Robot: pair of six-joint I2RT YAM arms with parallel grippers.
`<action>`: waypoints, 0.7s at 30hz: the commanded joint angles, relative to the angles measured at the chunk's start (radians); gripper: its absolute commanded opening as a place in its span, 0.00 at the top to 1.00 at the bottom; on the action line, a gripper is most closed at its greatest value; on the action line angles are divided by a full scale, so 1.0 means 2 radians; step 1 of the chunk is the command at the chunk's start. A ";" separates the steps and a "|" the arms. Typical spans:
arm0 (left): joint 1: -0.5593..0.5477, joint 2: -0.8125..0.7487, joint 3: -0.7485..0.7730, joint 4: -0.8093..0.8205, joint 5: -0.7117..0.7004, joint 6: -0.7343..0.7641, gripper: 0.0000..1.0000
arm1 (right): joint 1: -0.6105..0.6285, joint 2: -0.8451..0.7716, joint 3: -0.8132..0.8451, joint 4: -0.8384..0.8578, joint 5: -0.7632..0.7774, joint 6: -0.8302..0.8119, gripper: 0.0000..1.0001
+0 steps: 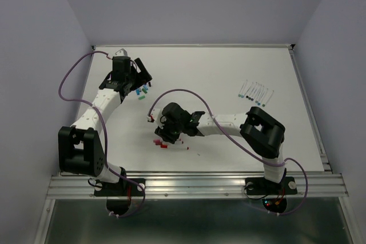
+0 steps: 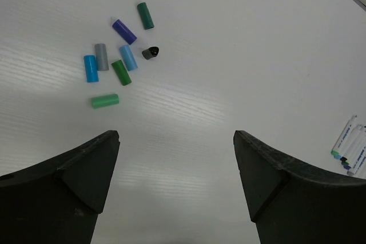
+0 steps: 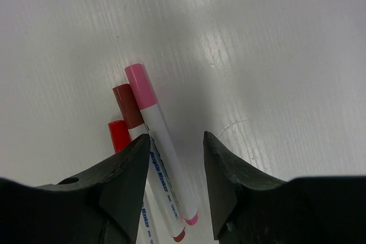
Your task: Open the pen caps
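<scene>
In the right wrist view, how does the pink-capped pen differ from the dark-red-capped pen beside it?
The pink-capped pen has a light pink cap, the dark-red-capped pen a brownish red one. The pink-capped pen's white barrel shows whole; the dark-red-capped pen's is partly hidden by a finger of the right gripper. Both lie capped, side by side.

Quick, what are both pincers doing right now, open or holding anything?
Left pincer: open, empty.
Right pincer: open, holding nothing; pink-capped pen lies below it.
</scene>
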 commanded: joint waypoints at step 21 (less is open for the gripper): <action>-0.003 -0.017 0.000 0.013 -0.003 0.010 0.07 | 0.009 0.023 0.010 -0.008 0.035 -0.007 0.50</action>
